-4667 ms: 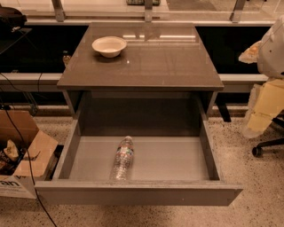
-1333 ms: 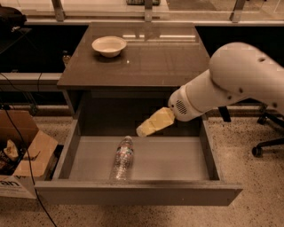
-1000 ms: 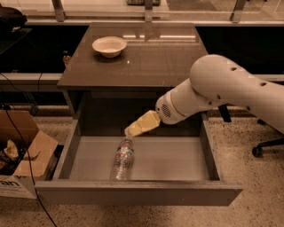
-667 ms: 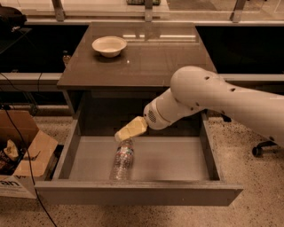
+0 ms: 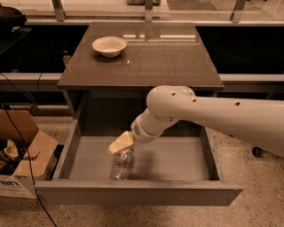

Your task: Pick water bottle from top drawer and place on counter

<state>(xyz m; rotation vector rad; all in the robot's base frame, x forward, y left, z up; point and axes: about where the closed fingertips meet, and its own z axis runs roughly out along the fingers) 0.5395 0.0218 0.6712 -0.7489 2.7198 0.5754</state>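
Note:
The top drawer (image 5: 177, 160) stands pulled open below the counter (image 5: 159, 57). The water bottle (image 5: 121, 164) lies on its side on the drawer floor, left of the middle, its cap end pointing away from the front panel and hidden under the gripper. My white arm reaches in from the right. The tan gripper (image 5: 118, 144) is down inside the drawer, right over the bottle's far end and close to touching it.
A white bowl (image 5: 109, 45) sits on the counter's back left. An open cardboard box (image 5: 22, 155) with cables stands on the floor left of the drawer. A pale ledge with metal posts (image 5: 146, 9) runs behind the counter.
The arm has swung in from the right and down to the left. The gripper went from right of the drawer to just over the bottle's far end. The bottle has not moved.

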